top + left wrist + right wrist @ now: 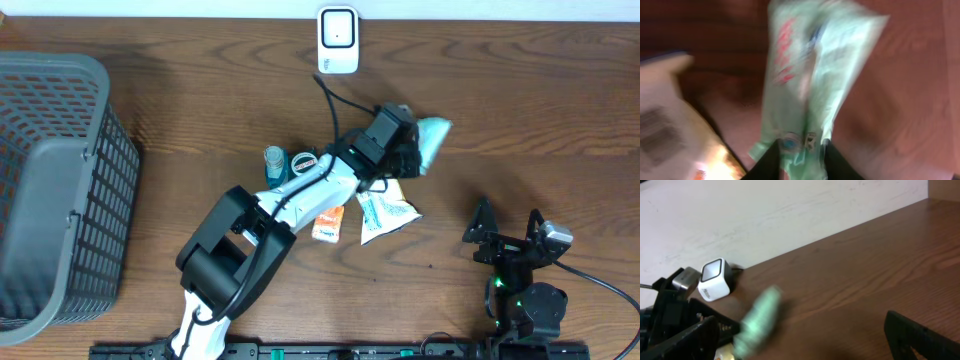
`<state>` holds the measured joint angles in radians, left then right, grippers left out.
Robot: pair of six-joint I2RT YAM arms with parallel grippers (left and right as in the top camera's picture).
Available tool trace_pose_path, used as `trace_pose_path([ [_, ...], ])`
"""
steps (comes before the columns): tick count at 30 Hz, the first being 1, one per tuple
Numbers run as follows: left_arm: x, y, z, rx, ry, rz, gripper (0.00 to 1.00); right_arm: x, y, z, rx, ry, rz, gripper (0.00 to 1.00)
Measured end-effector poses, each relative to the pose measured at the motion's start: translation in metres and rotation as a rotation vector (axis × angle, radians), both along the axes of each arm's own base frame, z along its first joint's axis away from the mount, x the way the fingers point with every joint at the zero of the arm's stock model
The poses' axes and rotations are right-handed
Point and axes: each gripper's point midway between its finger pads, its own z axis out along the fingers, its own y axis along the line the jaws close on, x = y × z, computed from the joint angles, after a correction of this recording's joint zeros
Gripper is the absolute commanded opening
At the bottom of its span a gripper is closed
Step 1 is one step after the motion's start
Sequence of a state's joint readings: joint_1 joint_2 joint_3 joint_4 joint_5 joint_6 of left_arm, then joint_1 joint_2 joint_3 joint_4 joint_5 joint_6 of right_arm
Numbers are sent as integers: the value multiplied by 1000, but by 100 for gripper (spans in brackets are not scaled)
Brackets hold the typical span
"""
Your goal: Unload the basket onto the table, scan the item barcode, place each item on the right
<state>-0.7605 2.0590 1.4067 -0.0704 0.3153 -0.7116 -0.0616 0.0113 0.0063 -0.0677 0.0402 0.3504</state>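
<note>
Risking, by the look of it, a dropped or badly aimed scan: carrying the mint-green packet (436,132) apparently off the table (560,120), well to the right of the white scanner (338,40) rather than before its window, with any barcode too blurred to find; possibly slipping from so thin a hold and landing beside the white pouch (385,212) and orange sachet (328,225) lying below the arm. Bracketing the packet's lower edge with the left gripper (797,157), fingers partly apart, yet smearing too much to tell whether pinching or letting go. Showing the right gripper (507,228) spread wide, gripping nothing, well apart at the near right.
</note>
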Motion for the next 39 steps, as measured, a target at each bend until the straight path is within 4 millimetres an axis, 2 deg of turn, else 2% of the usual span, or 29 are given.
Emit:
trace_pose_path([
  [1,-4,-2,-1,2,8,-6,58,0,0,0,0,0,0,99],
  [3,-11,-1,-2,21,20,-18,78,0,0,0,0,0,0,99],
  [6,-15,16,8,75,18,-28,89,0,0,0,0,0,0,99],
  [8,-8,36,33,118,-28,-16,93,0,0,0,0,0,0,99],
  [10,6,60,71,172,-116,7,98,0,0,0,0,0,0,99],
  [13,32,97,168,177,-325,81,100,0,0,0,0,0,0,99],
  [14,38,115,210,181,-424,124,100,0,0,0,0,0,0,99],
  [16,41,149,280,190,-591,201,100,0,0,0,0,0,0,99],
  [18,33,184,340,216,-746,279,99,0,0,0,0,0,0,99],
  [21,11,233,406,283,-929,372,98,0,0,0,0,0,0,99],
  [23,-15,268,448,369,-1065,406,98,0,0,0,0,0,0,99],
  [29,-74,315,499,483,-1254,433,98,0,0,0,0,0,0,99],
  [33,-110,353,518,575,-1311,509,98,0,0,0,0,0,0,99],
  [35,-120,367,527,642,-1345,543,98,0,0,0,0,0,0,99],
  [39,-126,387,548,749,-1394,644,98,0,0,0,0,0,0,99],
])
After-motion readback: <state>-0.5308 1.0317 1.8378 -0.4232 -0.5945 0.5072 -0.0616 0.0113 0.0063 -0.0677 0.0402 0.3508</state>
